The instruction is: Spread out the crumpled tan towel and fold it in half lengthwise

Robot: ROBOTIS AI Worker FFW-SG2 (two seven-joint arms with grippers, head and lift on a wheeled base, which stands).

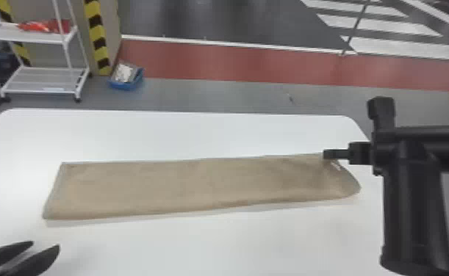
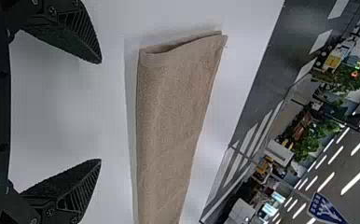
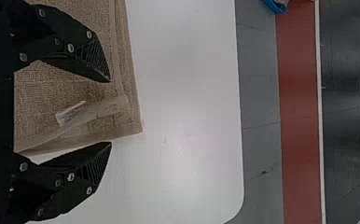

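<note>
Folded tan towel [image 1: 197, 187], right claw [image 1: 325, 154] near one corner, left claw [image 1: 46, 244] apart (both spread)

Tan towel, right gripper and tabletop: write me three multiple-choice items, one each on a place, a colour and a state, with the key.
1. At which end of the tan towel is the right gripper?
A) robot's left
B) robot's right
C) neither, mid-length

2. What colour is the tabletop?
A) white
B) green
C) black

3. How does the tan towel lie?
A) in a crumpled heap
B) hanging off the edge
C) as a long folded strip

1: B, the head view has it over the right-hand end.
2: A, the surface around the cloth is white.
3: C, it lies long and flat, layers showing in the left wrist view.
</note>
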